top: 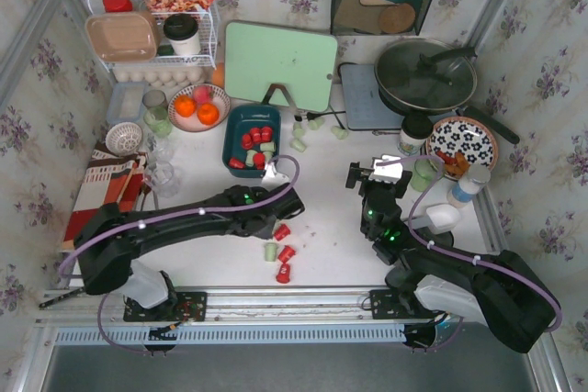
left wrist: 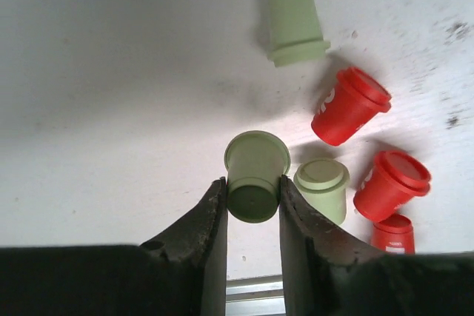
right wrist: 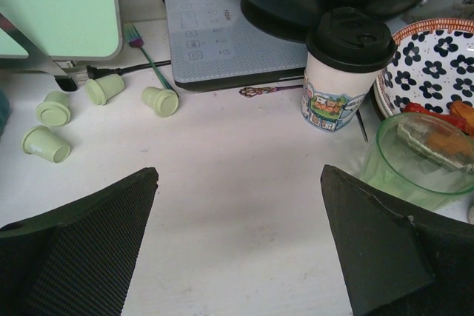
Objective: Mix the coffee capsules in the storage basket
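- The storage basket (top: 229, 135), a dark teal tub with low walls and rounded corners, sits left of centre on the surface (top: 322, 227). The coffee capsules (top: 257, 138) in it are mostly bright red with a few pale green among them, so the mix looks uneven.
- Nearer than the basket, the left gripper (left wrist: 252, 183) has its fingers (left wrist: 211, 220) pressed against either side of one pale green capsule (left wrist: 255, 172). The capsule's narrow flat base faces the wrist camera and its wider rim points away. It hangs above the surface.
- That capsule is probably very light and thin-walled, stiff enough for a gentle pinch but liable to dent under a hard one. Its smooth tapered side could let it slip out toward the narrow end. The safest hold is across the body just under the flanged rim, which acts as a stop.
- Just beside it, loose capsules (left wrist: 348, 105) are scattered close together on the surface, three red and two pale green. Any lying on its side would likely roll in a curve if nudged.
- Further back, right of the basket, four pale green pods (right wrist: 53, 109) lie apart from one another near a mint board (right wrist: 59, 5).
- The right gripper (right wrist: 238, 175) hovers with its fingers (right wrist: 96, 234) spread wide, holding nothing.
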`<action>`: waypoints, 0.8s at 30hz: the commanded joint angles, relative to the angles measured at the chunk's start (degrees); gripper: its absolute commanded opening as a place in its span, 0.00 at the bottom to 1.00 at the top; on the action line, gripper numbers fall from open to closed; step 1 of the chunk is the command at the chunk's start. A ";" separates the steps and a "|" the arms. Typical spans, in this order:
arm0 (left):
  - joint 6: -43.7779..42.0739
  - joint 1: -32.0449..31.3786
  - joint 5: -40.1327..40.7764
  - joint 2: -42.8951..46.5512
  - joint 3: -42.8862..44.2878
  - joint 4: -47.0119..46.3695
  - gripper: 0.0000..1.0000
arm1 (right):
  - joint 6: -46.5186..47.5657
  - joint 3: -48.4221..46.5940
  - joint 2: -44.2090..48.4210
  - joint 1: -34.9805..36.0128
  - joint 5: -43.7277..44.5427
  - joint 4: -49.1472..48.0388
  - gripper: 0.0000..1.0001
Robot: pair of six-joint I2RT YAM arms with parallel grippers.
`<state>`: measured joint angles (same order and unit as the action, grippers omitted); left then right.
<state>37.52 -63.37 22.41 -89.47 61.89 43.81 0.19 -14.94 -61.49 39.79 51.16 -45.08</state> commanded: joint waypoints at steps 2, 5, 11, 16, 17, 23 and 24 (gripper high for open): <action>-1.69 0.57 8.43 5.90 2.25 3.64 0.11 | -0.18 -0.55 -0.20 0.02 0.24 -1.50 1.00; -3.92 1.48 12.48 10.72 3.08 3.90 0.08 | -0.26 -0.53 -0.20 0.02 0.42 -1.50 1.00; -13.83 7.54 11.66 19.35 0.19 -9.72 0.09 | -0.54 -0.60 -0.77 0.02 0.19 -1.58 1.00; -16.66 18.48 2.59 16.89 2.40 -16.86 0.08 | -0.63 -0.79 -1.69 0.02 0.17 -1.50 1.00; -17.20 20.29 1.68 15.75 3.33 -18.39 0.08 | -0.63 -0.79 -1.77 0.00 0.17 -1.50 1.00; -18.05 29.78 -5.09 3.61 10.73 -23.79 0.08 | -0.33 -0.88 -2.09 0.02 0.24 -1.66 1.00; -17.42 31.52 -5.81 1.32 12.47 -23.18 0.08 | -0.21 -0.92 -2.25 0.02 0.30 -1.65 1.00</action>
<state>20.62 -36.18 21.98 -81.52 69.93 24.99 -0.03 -15.29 -63.40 39.79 50.96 -45.06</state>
